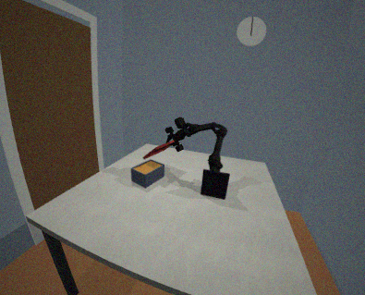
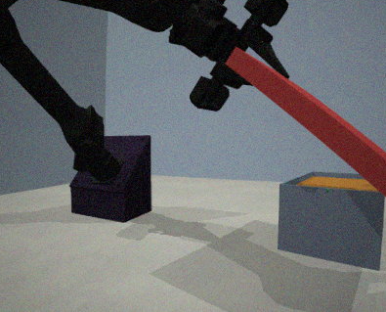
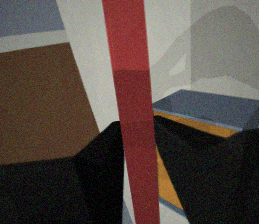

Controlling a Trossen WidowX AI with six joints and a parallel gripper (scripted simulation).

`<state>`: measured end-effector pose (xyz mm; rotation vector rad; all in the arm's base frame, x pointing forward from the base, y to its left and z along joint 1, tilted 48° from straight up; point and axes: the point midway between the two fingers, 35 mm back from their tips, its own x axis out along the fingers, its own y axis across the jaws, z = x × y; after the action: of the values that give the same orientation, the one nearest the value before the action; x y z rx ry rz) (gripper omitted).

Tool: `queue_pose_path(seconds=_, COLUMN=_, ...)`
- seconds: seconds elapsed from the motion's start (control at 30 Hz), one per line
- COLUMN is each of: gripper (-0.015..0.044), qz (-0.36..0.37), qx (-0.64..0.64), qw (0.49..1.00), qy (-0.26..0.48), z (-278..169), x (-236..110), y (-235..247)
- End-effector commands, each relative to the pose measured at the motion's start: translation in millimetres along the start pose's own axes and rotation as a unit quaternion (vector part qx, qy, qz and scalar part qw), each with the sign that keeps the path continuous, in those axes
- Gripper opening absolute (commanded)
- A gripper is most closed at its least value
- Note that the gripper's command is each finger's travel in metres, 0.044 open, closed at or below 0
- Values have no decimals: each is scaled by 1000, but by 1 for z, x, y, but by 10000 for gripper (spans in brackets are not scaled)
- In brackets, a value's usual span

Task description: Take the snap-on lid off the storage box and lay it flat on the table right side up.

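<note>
The storage box [image 1: 146, 178] [image 2: 328, 224] [image 3: 215, 111] is blue-grey and stands open on the table, its inside orange. The red lid [image 1: 157, 151] [image 2: 321, 116] [image 3: 130, 95] is off the box and held in the air above it, tilted, sloping down away from the arm. My gripper [image 1: 171, 141] [image 2: 270, 77] [image 3: 136, 126] is shut on the lid, with one finger on each side of it. In the wrist view the lid shows edge-on. Its far end is cut off in the exterior view. Which face of the lid is the top I cannot tell.
The arm's dark base block [image 1: 215, 184] [image 2: 108, 200] stands on the white table [image 1: 179, 238] [image 2: 43, 271], to the right of the box in the top view. A brown door [image 1: 45, 90] [image 3: 30, 105] and a wall clock [image 1: 251, 31] are behind.
</note>
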<state>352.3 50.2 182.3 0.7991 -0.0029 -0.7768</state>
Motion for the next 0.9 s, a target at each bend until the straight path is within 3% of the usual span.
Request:
queue_pose_path(seconds=0.0, gripper=0, qz=2, qx=0, qw=1000, qy=3, z=6, x=-2, y=0)
queue_pose_path(seconds=0.87, gripper=0, qz=2, qx=-1, qw=1000, qy=3, z=58, x=-6, y=-4)
